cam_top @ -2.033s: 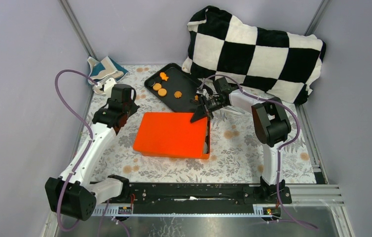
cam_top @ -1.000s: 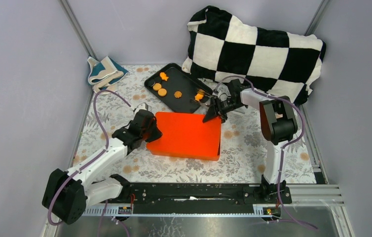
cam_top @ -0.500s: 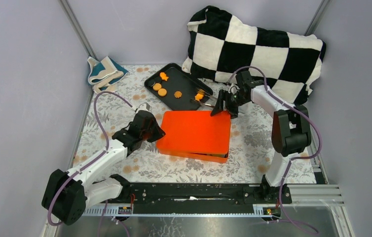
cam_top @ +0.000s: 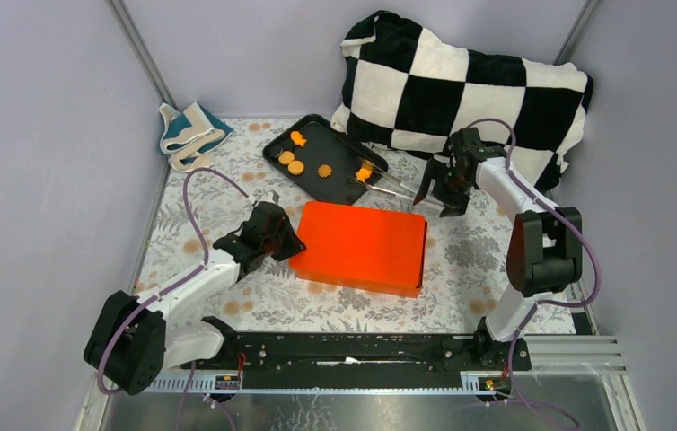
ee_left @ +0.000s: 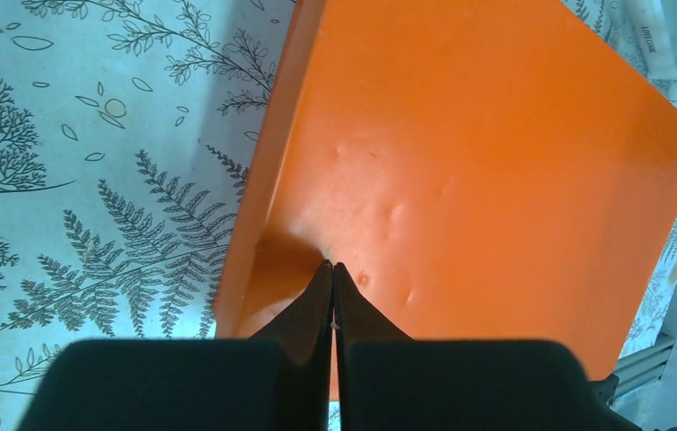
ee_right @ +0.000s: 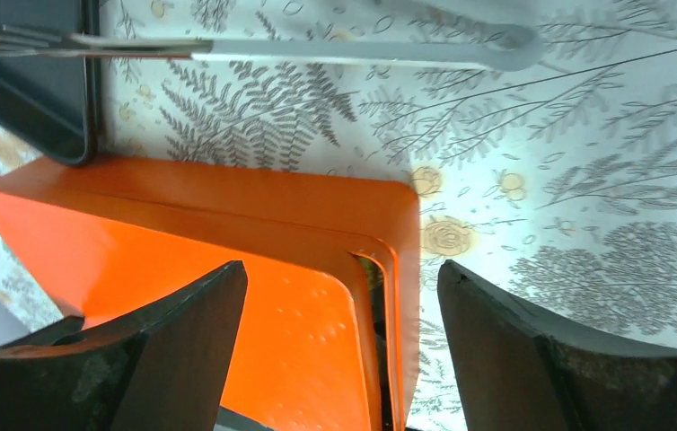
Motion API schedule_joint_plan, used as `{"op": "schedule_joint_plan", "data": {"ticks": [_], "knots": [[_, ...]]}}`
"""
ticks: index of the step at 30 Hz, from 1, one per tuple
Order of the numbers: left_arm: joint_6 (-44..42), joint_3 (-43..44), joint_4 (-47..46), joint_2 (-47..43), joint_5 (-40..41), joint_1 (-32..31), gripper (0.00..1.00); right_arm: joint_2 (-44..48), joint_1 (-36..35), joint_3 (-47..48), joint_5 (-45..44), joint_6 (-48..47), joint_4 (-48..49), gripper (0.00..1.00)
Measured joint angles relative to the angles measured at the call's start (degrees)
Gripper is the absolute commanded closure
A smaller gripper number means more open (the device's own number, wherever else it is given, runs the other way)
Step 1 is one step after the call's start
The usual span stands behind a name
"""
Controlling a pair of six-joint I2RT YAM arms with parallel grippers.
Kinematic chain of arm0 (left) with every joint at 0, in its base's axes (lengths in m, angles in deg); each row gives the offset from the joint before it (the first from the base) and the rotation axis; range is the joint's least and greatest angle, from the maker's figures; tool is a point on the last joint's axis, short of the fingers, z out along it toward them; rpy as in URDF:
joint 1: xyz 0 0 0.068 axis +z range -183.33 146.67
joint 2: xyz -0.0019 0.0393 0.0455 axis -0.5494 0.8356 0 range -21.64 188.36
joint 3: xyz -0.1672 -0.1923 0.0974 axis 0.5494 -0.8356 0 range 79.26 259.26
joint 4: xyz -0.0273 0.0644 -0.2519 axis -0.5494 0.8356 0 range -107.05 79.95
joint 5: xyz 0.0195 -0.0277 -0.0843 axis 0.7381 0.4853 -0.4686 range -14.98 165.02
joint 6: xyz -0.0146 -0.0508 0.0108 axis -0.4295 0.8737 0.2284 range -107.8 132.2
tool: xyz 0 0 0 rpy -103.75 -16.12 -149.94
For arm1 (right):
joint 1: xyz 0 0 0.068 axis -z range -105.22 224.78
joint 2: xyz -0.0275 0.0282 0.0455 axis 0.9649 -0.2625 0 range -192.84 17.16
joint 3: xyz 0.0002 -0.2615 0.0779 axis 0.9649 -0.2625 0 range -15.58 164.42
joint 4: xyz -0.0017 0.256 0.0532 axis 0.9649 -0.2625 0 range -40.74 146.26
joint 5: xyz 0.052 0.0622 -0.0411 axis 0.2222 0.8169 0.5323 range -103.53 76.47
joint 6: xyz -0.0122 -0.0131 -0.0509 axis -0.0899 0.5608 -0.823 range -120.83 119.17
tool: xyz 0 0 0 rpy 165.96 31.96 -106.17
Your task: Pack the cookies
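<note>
- Left gripper [ee_left: 332,269]: jaws pressed together with nothing between them. The tips touch the orange lidded box [cam_top: 362,244] at its 9 o'clock edge, close to a corner.
- The box lies flat at the middle of the fern-print table cover [cam_top: 479,251] with its lid on. The right wrist view shows a dark slit along one side of the lid, so it probably sits loose rather than snapped down. The lid looks like smooth, stiff plastic and is likely to slide under a push.
- Right gripper [cam_top: 438,196]: jaws wide apart and holding nothing. It hovers over the bare cover just off the box's 1 o'clock corner.
- Two forks [cam_top: 393,187] lie at 1 o'clock from the box, reaching from the tray out to the right. Their tips rest on the tray and the handle ends are on the cover near the right gripper.
- Cookies [cam_top: 295,168]: not packed. They sit on the black tray [cam_top: 326,144] at 11 o'clock from the box: one fish shape and three round discs, two of them close together. One more orange piece lies at the fork tips.
- Handling, as a judgement: the cookies are thin, light and brittle, so a hard pinch would likely crack one. Grip gently across opposite edges, or use a fork held mid-handle.
- The tray's raised rim blocks sliding a cookie out, so each one needs a lift.
- Room to move: open cover at 3 o'clock and 6 o'clock of the box. It is tighter at 12 o'clock, where the checkered pillow [cam_top: 470,90] leans just beyond the tray. A folded cloth [cam_top: 187,130] sits in the 10 o'clock corner.
</note>
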Motion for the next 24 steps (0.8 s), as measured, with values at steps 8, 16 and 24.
{"op": "schedule_joint_plan", "data": {"ticks": [8,16,24], "knots": [[0.2,0.0,-1.0,0.8,-1.2,0.0,1.00,3.9,0.4,0.1,-9.4,1.1,-1.8,0.27],[0.0,18.3,15.6,-2.3,12.4,0.9,1.00,10.1,0.4,-6.5,-16.8,2.3,-2.2,0.63],[0.4,22.3,21.9,3.9,22.4,8.7,1.00,12.7,0.4,-15.5,-17.2,3.4,-0.8,0.89]]}}
